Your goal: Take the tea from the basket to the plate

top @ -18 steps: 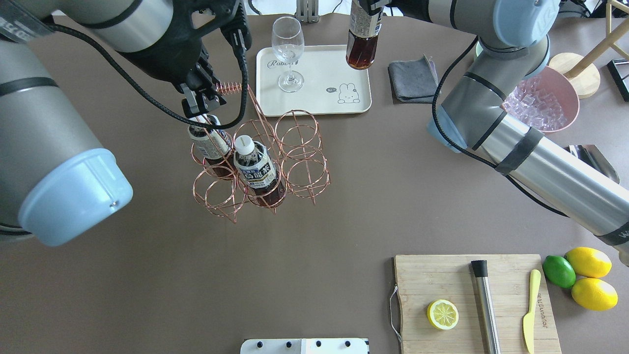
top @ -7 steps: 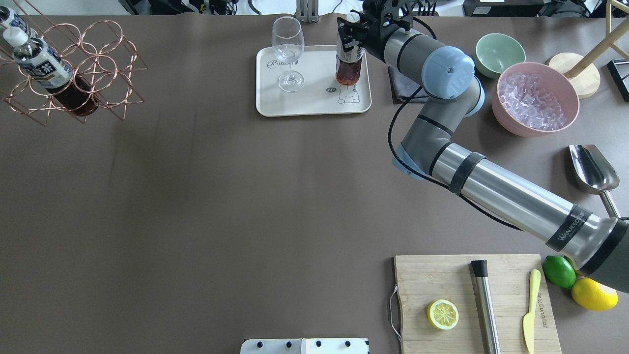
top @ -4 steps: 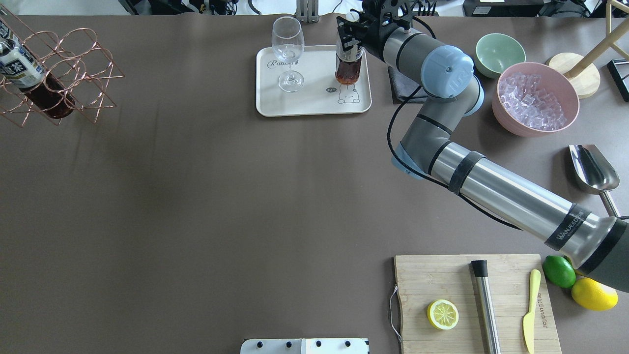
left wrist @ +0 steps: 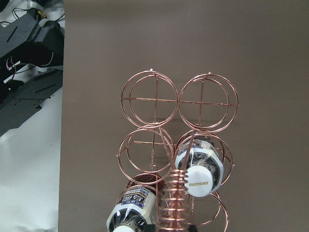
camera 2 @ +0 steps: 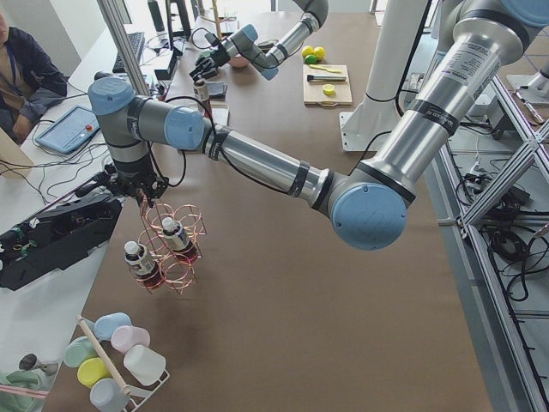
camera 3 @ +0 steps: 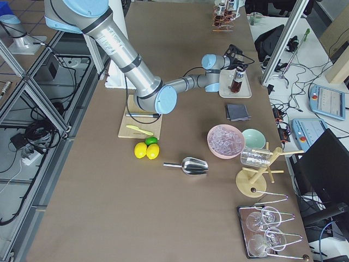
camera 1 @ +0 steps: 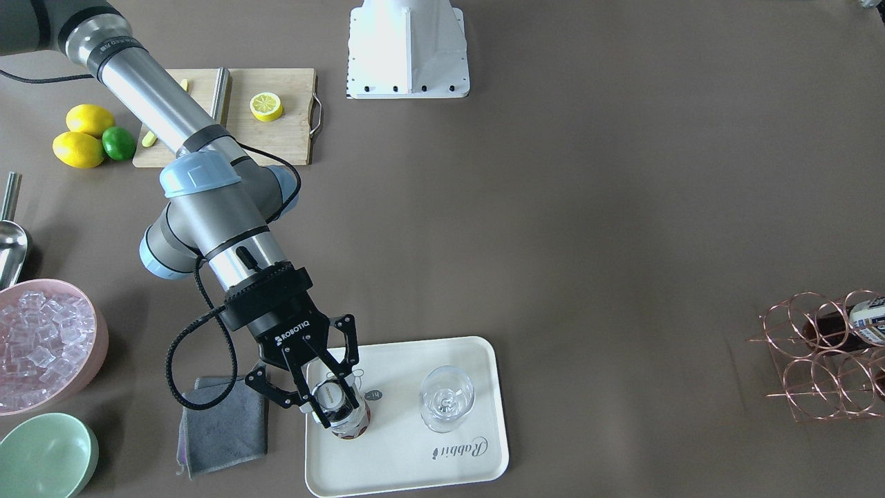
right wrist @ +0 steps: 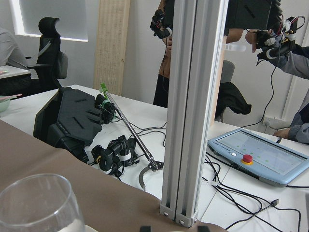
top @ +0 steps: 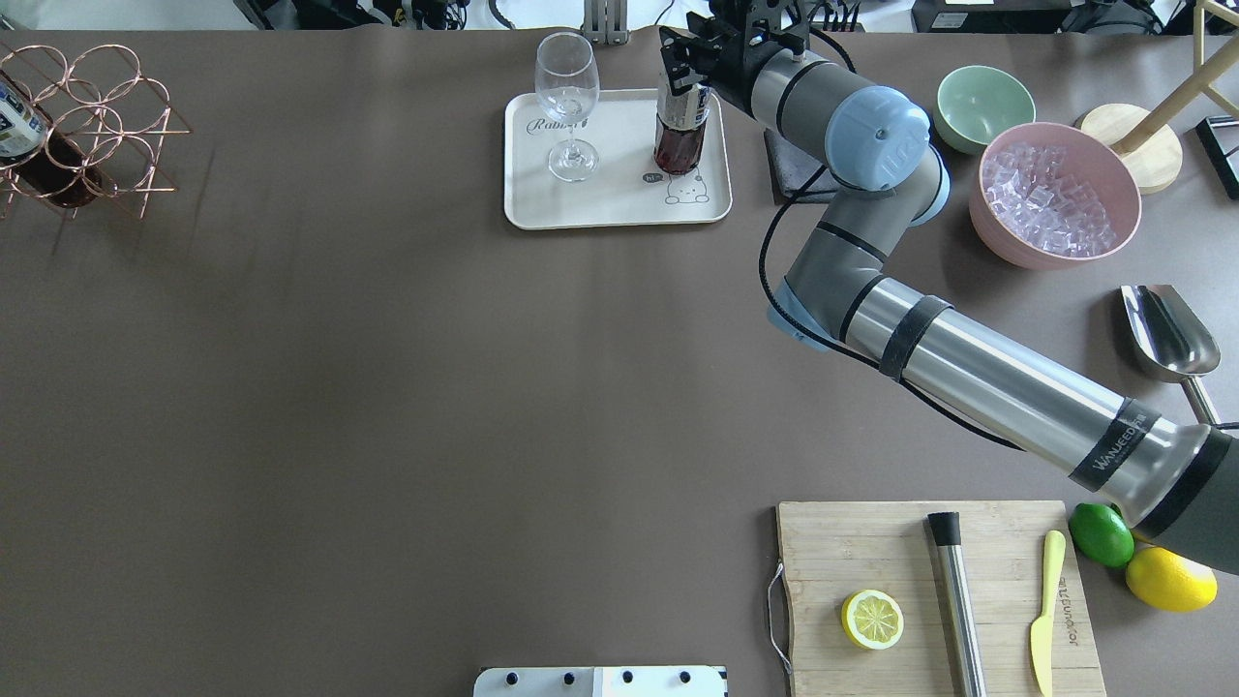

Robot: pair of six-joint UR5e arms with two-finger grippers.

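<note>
One tea bottle [top: 678, 140] stands upright on the cream plate [top: 619, 198], beside the bear drawing. My right gripper [top: 683, 75] is open, its fingers on either side of the bottle's neck, as the front view [camera 1: 330, 400] shows. The copper basket [top: 97, 126] is at the far left corner of the table. It holds two more tea bottles [left wrist: 198, 169] [left wrist: 133, 215]. In the exterior left view my left gripper [camera 2: 142, 196] is at the basket's coiled handle [left wrist: 176, 203]. It is shut on the handle.
A stemmed glass [top: 566, 106] stands on the plate's left half. A grey cloth [top: 789, 169], green bowl [top: 982, 106], pink ice bowl [top: 1055, 194] and metal scoop [top: 1166, 334] are to the right. A cutting board [top: 929, 600] and lemons [top: 1166, 576] are near right.
The right gripper brought the bottle down onto the plate and opened around it. The basket moved from the table's middle to the far left corner.
</note>
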